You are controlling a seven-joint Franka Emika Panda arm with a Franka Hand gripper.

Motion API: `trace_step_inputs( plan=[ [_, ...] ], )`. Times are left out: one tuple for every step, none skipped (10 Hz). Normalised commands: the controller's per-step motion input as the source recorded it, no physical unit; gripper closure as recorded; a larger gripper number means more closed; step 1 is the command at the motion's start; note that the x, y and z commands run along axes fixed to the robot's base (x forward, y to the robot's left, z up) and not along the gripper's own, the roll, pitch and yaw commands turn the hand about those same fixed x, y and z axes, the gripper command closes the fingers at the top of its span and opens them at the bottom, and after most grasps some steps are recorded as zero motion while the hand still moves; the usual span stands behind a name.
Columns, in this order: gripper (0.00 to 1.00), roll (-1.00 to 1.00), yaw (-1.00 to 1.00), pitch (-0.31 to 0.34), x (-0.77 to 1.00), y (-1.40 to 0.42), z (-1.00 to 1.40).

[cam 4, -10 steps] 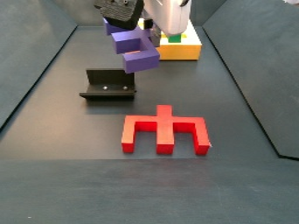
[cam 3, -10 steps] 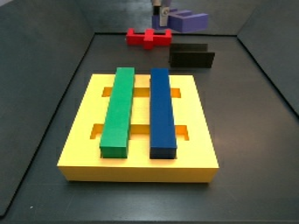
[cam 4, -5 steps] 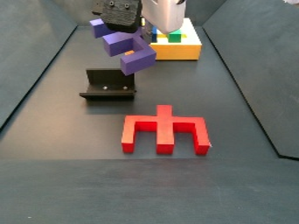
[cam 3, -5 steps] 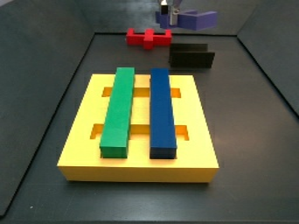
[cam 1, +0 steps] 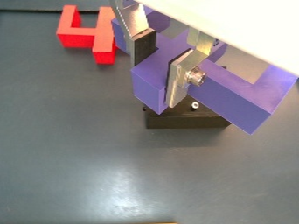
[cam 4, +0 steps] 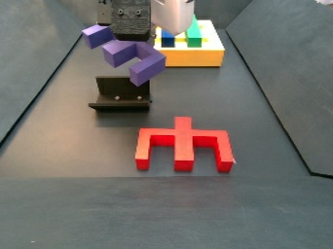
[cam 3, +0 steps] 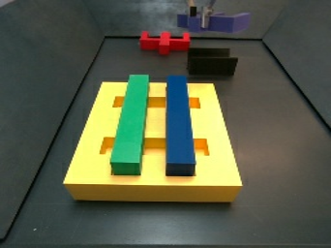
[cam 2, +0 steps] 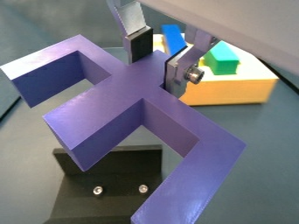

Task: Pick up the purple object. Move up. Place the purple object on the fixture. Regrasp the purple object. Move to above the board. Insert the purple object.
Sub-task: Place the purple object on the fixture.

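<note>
Change: since the earlier frames the purple object and the tool have been moved a little sideways and turned; in a side view the piece is still seen above the fixture.
Board: the board (cam 3: 91, 145) is left unchanged on the floor, a yellow slab with a green bar (cam 3: 131, 123) and a blue bar (cam 3: 180, 122) laid side by side along its top. In a wrist view its corner (cam 2: 239, 86) is seen behind the held piece, with the ends of both bars on it.
Red block: the red block (cam 4: 185, 145) is left where it was, flat on the floor, well apart from the fixture and nearer the camera in that side view.
Purple object: the purple object (cam 4: 125, 49) is held in the air, tilted, above the fixture and not touching it. In both wrist views (cam 2: 128, 109) it is seen spread wide in front of the camera with the fixture below it.
Fixture: the fixture (cam 4: 120, 94) is seen standing on the floor, bare, its base plate (cam 2: 105, 182) showing two screws.
Tool: the tool (cam 2: 160, 59) is clamped on the purple object, one silver finger (cam 1: 183, 74) pressed on each side of the raised part; in a side view it (cam 3: 199, 16) is seen high at the far end of the floor.
</note>
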Motion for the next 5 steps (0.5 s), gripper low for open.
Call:
trace_step_inputs(
  plan=[
    [1.00, -0.22, 0.46, 0.309, 0.37, 0.00, 0.00],
    [1.00, -0.22, 0.46, 0.306, 0.39, 0.00, 0.00],
    [1.00, -0.22, 0.45, 0.306, 0.39, 0.00, 0.00],
    [1.00, -0.22, 0.39, 0.334, 0.43, 0.04, 0.01],
    [1.00, -0.21, 0.39, 0.349, 0.43, 0.05, 0.02]
  ],
)
